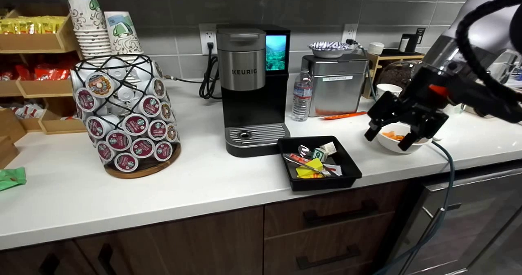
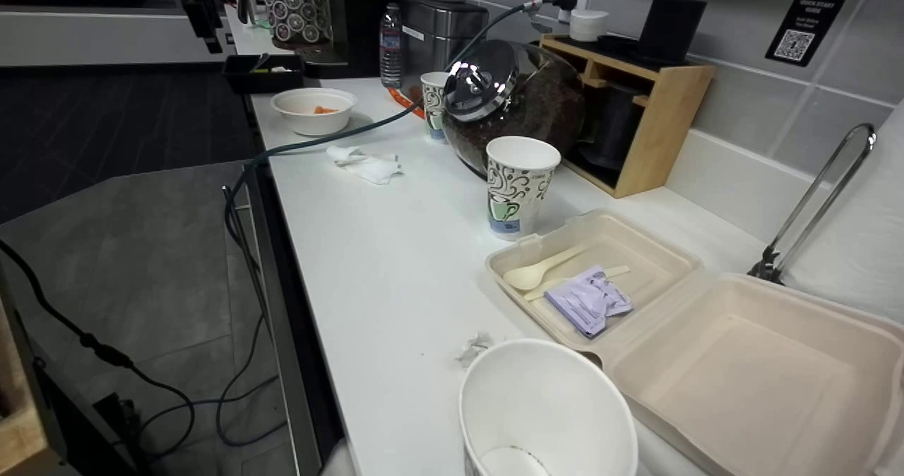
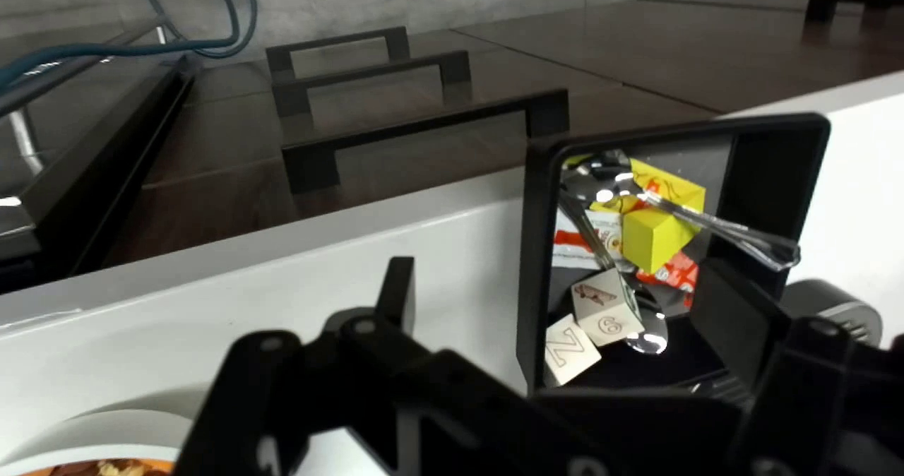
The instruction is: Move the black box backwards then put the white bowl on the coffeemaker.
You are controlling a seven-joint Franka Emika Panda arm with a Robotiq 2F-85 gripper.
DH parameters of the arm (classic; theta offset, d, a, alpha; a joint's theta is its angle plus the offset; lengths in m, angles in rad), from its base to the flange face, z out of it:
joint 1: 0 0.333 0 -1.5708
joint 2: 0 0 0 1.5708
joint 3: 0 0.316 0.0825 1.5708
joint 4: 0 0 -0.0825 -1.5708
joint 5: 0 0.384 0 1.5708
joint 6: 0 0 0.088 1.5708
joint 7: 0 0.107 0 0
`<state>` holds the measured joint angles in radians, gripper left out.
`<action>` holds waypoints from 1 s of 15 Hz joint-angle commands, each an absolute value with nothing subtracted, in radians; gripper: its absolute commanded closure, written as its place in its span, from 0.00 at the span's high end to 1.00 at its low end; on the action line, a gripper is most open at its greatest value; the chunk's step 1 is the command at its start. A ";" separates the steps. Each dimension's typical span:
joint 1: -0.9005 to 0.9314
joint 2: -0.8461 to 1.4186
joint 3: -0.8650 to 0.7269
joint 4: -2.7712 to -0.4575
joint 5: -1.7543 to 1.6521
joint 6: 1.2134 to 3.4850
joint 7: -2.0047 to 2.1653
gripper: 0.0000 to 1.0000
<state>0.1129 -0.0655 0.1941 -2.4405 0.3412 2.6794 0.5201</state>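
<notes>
The black box (image 1: 322, 184), a shallow tray with yellow and red packets, cubes and spoons, sits at the counter's front edge beside the coffeemaker's base. It also shows in an exterior view (image 2: 261, 80) and the wrist view (image 3: 534, 264). The white bowl (image 1: 391, 146) with orange contents stands right of it, partly covered by the gripper. It also shows in an exterior view (image 2: 311, 119) and at the wrist view's lower left (image 3: 120, 426). The black and silver coffeemaker (image 1: 244, 71) stands behind the box. My gripper (image 1: 387, 139) is open and empty, fingers spread wide (image 3: 565, 285).
A rack of coffee pods (image 1: 126, 116) stands left of the coffeemaker. A water bottle (image 1: 301, 97) and a silver machine (image 1: 334, 89) stand behind. A blue cable (image 2: 367, 131) crosses the counter by the bowl. Paper cups (image 2: 519, 186) and a takeout box (image 2: 763, 363) lie farther along.
</notes>
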 commanded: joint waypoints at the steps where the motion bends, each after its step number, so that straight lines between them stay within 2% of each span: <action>1: 0.128 0.091 0.186 -2.378 0.369 2.861 0.650 1.00; 4: 0.134 0.176 0.177 -2.357 0.310 2.955 0.761 0.95; 5: 0.143 0.200 0.166 -2.350 0.295 2.971 0.788 0.89; 6: 0.149 0.221 0.157 -2.343 0.283 2.983 0.812 0.88; 7: 0.156 0.236 0.151 -2.337 0.277 2.989 0.830 0.83; 8: 0.164 0.250 0.142 -2.329 0.269 2.990 0.847 0.68; 9: 0.173 0.260 0.133 -2.322 0.259 2.985 0.862 0.59; 10: 0.182 0.271 0.124 -2.314 0.250 2.981 0.876 0.58; 15: 0.247 0.300 0.065 -2.284 0.229 2.967 0.904 0.19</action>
<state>0.1970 0.2727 0.1096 -2.3104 0.2530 2.9670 0.8613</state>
